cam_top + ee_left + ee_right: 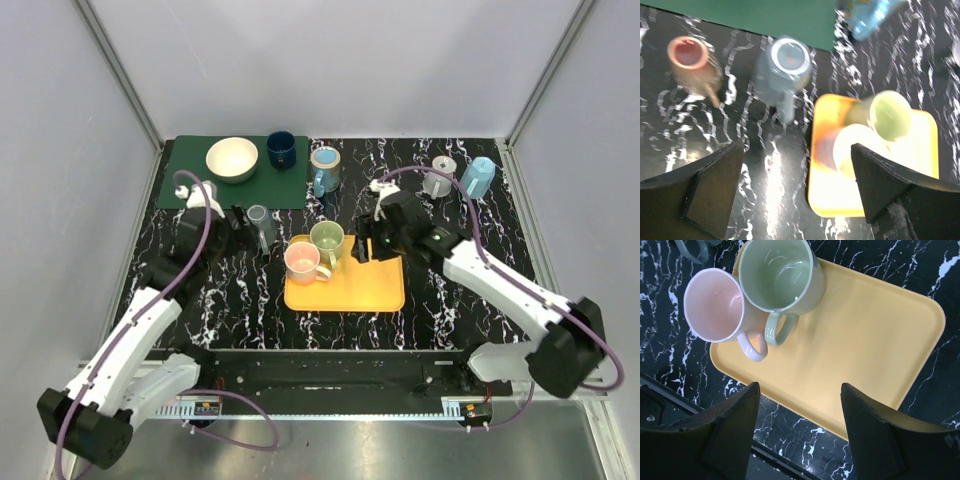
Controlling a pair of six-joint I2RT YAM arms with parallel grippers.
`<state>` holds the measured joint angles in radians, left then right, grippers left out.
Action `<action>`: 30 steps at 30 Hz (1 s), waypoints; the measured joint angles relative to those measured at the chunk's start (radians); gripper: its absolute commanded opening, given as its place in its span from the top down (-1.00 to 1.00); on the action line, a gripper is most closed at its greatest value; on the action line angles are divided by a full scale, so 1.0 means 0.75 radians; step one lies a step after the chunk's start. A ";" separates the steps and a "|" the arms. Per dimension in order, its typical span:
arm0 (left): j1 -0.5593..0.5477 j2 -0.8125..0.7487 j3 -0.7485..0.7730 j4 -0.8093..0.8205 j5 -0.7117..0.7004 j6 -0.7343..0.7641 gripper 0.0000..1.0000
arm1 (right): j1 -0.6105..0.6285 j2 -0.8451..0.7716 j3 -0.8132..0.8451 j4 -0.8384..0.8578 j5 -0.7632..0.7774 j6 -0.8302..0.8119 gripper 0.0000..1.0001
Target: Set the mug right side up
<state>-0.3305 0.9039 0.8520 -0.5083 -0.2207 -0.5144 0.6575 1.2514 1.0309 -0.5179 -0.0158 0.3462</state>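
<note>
Right jaws parted, yellow tray [865,350], pink mug [715,307] touching green mug [777,272]

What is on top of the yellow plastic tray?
Two ceramic mugs stand on the yellow plastic tray: a pink mug and a pale green mug, side by side, openings up and empty. The rest of the tray is bare; the patch beneath the mugs is covered.

The left arm [135,335] and right arm [505,285] are built from white link shells joined by black joint housings. A purple cable [206,232] is run along each. The fingers [715,190] are formed as matte black wedges.
</note>
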 measured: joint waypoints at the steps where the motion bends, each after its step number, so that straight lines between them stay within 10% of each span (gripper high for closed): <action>1: -0.065 -0.029 -0.011 -0.001 -0.002 -0.013 -0.81 | 0.014 0.055 0.030 -0.003 0.008 -0.015 -0.44; 10: -0.328 -0.203 -0.225 -0.071 -0.023 -0.135 -0.80 | 0.101 0.449 0.249 -0.025 0.070 -0.038 -0.42; 30: -0.338 -0.351 -0.327 -0.087 -0.026 -0.151 -0.80 | 0.207 0.835 0.559 -0.148 0.248 -0.007 -0.08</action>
<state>-0.5842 0.6403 0.6067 -0.5739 -0.2405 -0.6277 0.8127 1.8774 1.4506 -0.6289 0.1699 0.3412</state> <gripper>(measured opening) 0.903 0.623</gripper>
